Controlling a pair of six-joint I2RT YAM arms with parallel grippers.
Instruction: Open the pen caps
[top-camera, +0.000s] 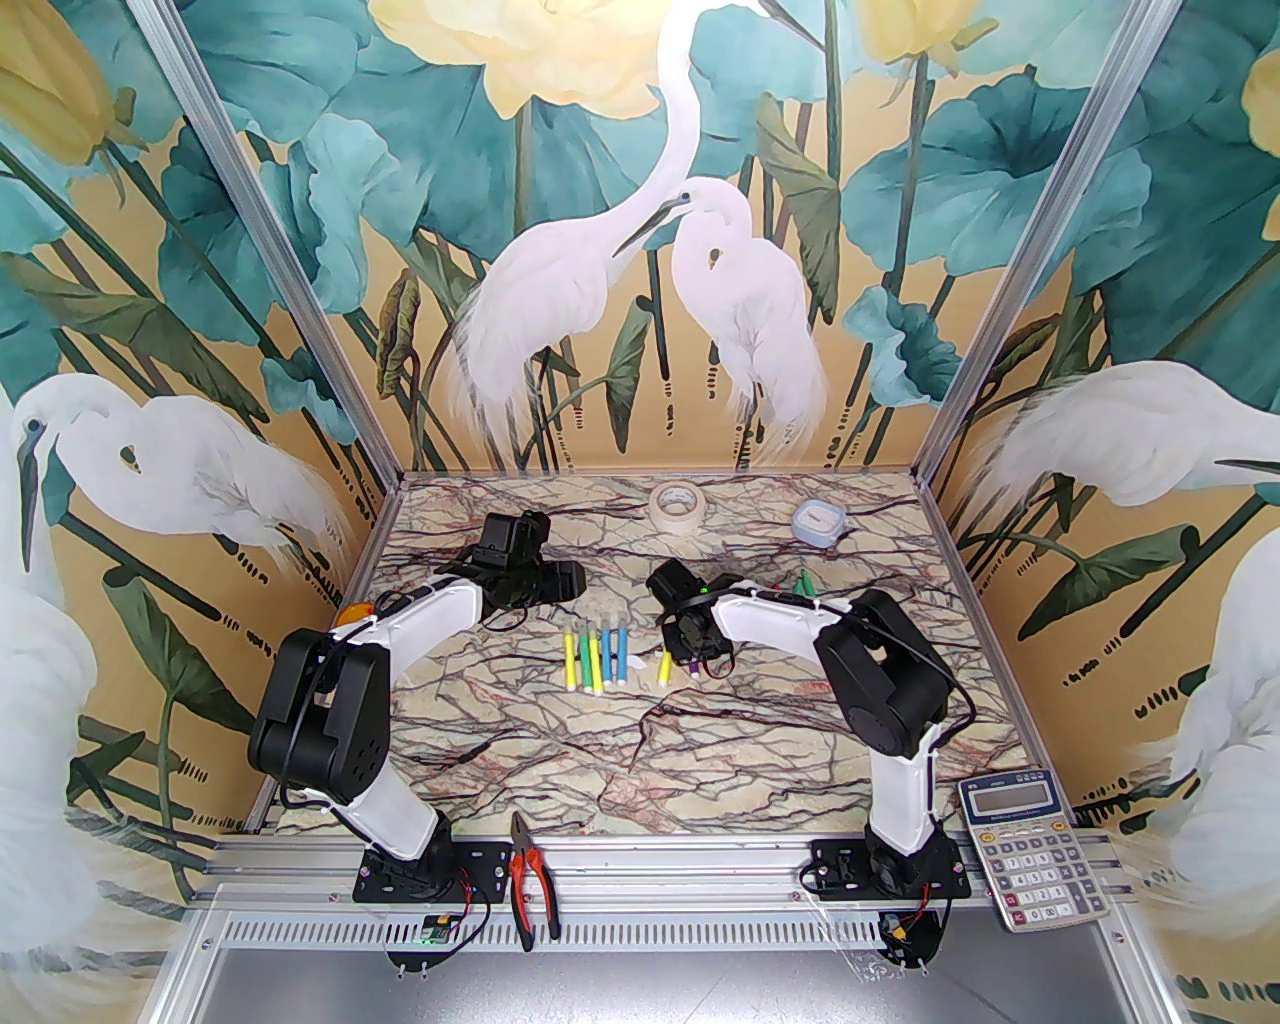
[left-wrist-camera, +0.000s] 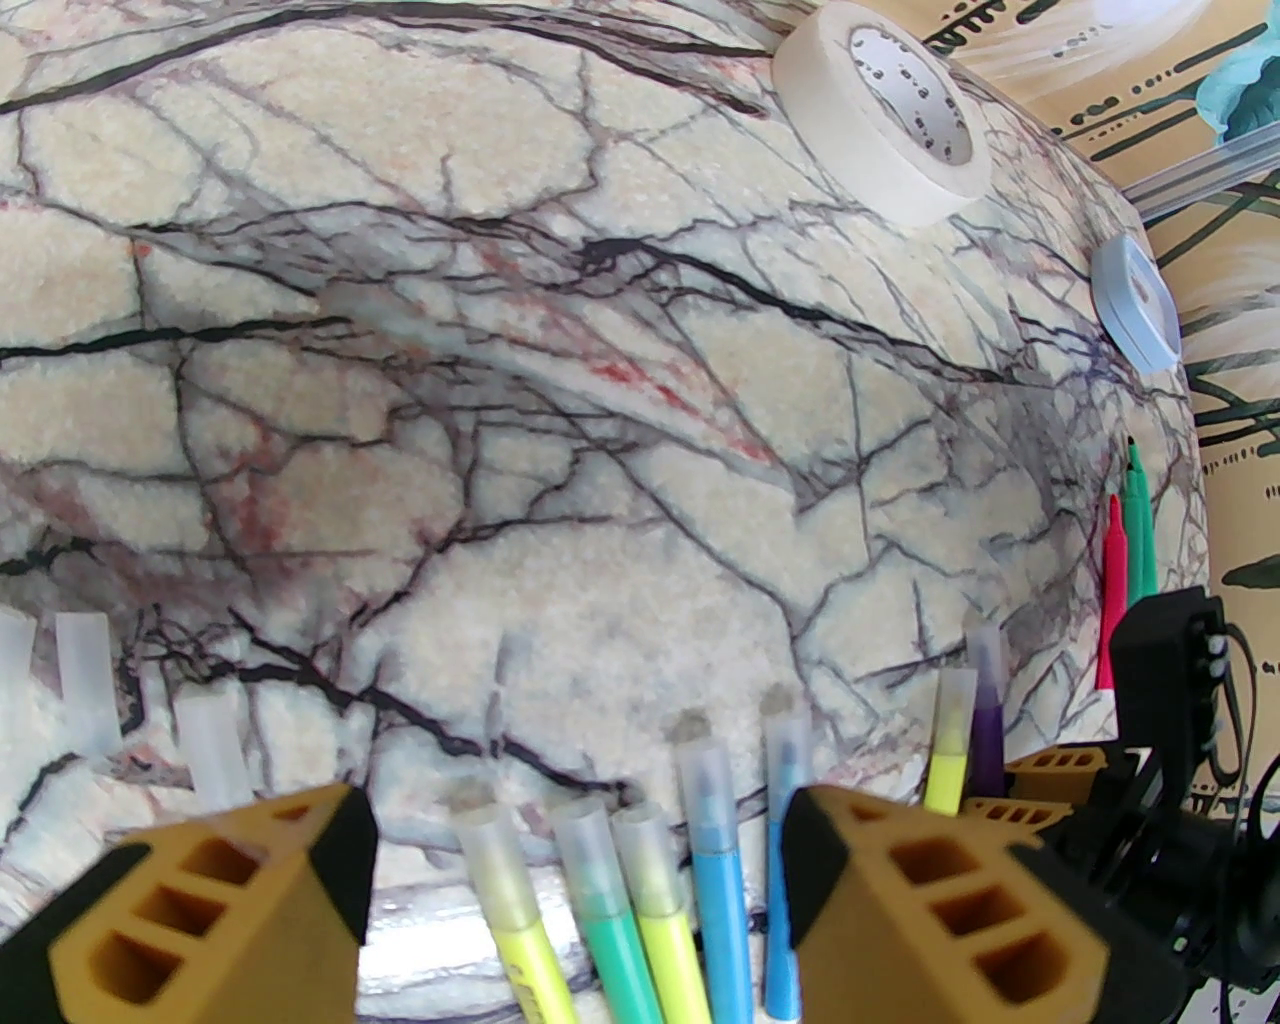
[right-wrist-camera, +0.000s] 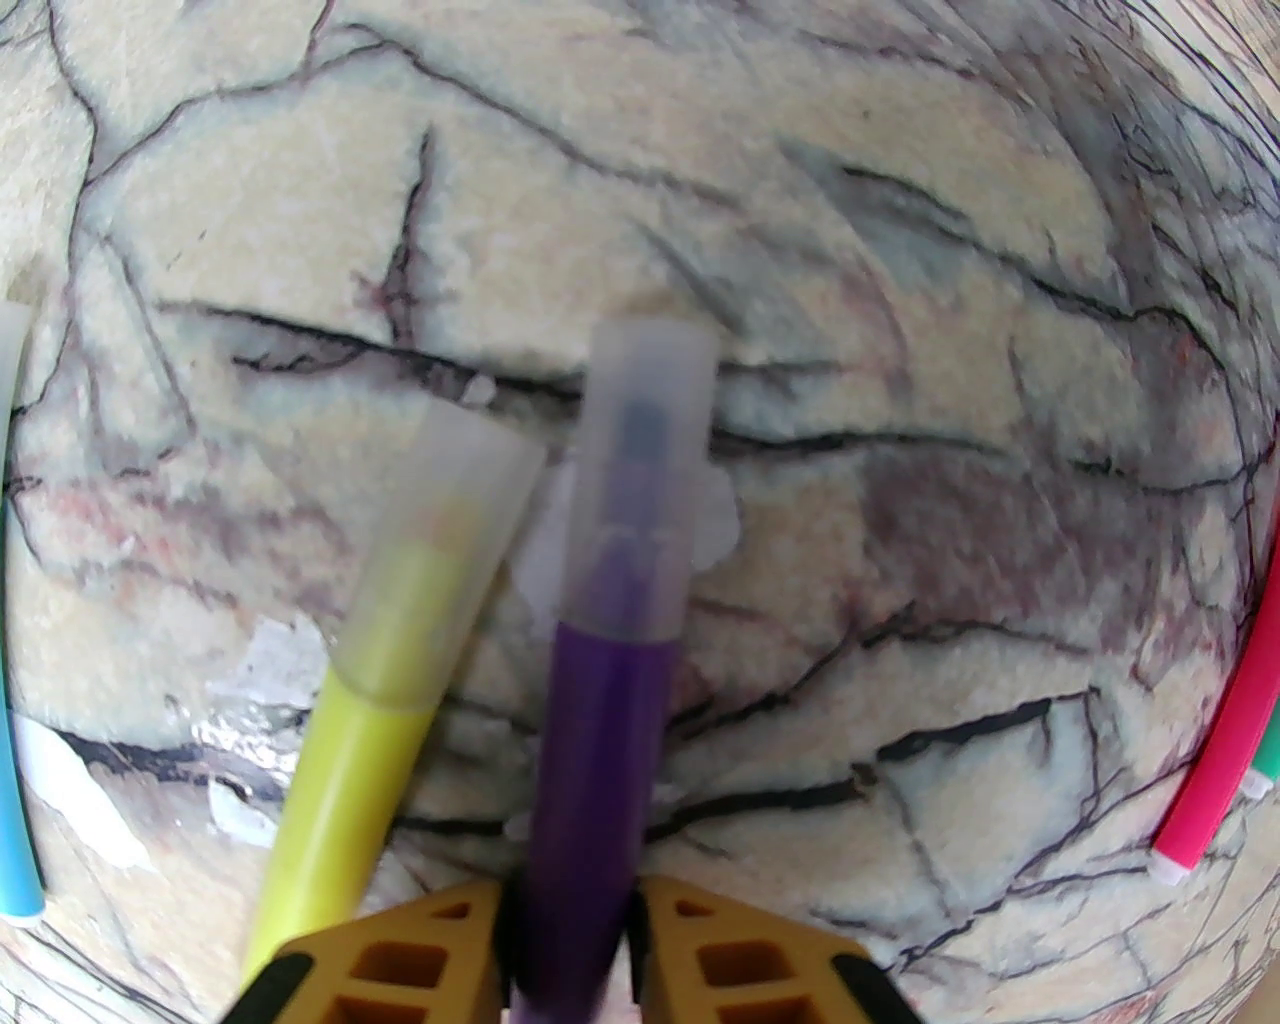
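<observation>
Top external view: showed wide bare counter (top-camera: 700, 760) on the near side of the marker row (top-camera: 595, 660), the tape roll (top-camera: 660, 512) close to the far edge. Found the purple marker (right-wrist-camera: 590, 760) running forward from between the right fingers (right-wrist-camera: 470, 930), its pale cap (right-wrist-camera: 645, 430) on, well past the tips. Pinched that body on 2 sides. Held the left fingers (left-wrist-camera: 250, 890) spread wide, empty, capped row ends between them.

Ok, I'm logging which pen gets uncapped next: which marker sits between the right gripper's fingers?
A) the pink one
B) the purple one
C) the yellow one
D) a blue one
B: in the right wrist view the purple marker, its cap on, runs up between the fingers of the right gripper; the yellow marker lies just outside them.
</observation>
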